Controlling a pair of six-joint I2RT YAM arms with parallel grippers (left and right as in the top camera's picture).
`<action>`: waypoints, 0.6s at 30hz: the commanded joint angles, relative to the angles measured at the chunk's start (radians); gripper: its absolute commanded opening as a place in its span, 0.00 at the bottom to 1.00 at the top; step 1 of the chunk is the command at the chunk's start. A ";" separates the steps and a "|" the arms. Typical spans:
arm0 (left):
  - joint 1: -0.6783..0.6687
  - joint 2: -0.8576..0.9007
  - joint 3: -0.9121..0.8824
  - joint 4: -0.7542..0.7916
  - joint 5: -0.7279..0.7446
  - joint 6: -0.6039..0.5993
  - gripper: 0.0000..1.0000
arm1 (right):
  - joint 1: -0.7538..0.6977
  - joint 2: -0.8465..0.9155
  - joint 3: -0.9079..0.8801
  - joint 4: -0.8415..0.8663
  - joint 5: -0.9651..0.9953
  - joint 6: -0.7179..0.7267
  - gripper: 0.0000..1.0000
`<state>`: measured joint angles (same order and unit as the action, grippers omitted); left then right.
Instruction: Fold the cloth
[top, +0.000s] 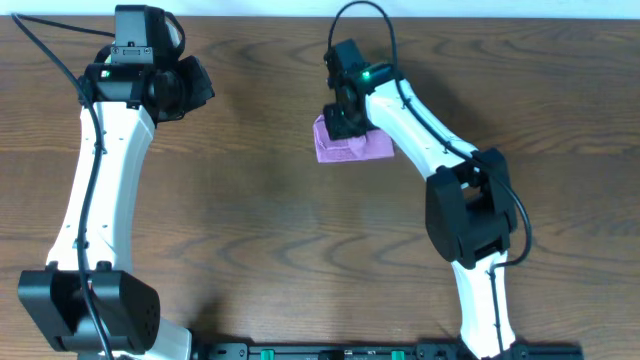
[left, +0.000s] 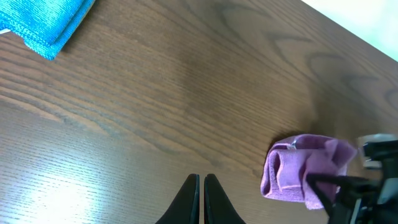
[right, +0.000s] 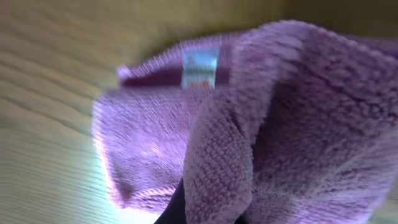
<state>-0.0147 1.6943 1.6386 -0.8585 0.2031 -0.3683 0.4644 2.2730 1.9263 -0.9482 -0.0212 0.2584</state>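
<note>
Dark wood grain covers the worktop (top: 260, 230). The purple cloth (top: 355, 150) lies bunched about midway along it and closer to the far edge than to the near one. It is loosely folded, with a small white label showing on one hem.

The right arm (top: 440, 150) rises from the near edge, bends at its black elbow, and slants up and left toward the far edge, its wrist tipped down over the cloth. The right fingers (right: 174, 211) are closed on a raised fold of the cloth. In the right wrist view the pile fills almost the whole frame and drapes over one dark finger.

The left arm (top: 95, 180) stretches from the near left corner toward the far left corner, with its wrist turned to the right. The left fingers (left: 188, 204) are drawn together with only a thin slit between them. They hold nothing and hang above bare wood, well apart from the purple cloth. A folded blue cloth (left: 43, 22) lies on the worktop in the left wrist view, far from the purple one.
</note>
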 joint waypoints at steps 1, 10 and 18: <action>0.001 -0.006 0.004 -0.005 0.000 0.007 0.06 | 0.007 -0.003 0.030 0.001 0.005 -0.009 0.02; 0.002 -0.006 0.004 -0.003 -0.001 0.006 0.26 | 0.033 0.000 0.023 0.040 -0.361 -0.011 0.66; 0.001 0.007 -0.004 0.003 -0.003 0.008 0.46 | -0.074 -0.025 0.118 -0.018 -0.490 -0.046 0.02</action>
<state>-0.0147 1.6943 1.6386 -0.8566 0.2031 -0.3641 0.4679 2.2730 1.9793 -0.9348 -0.5091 0.2184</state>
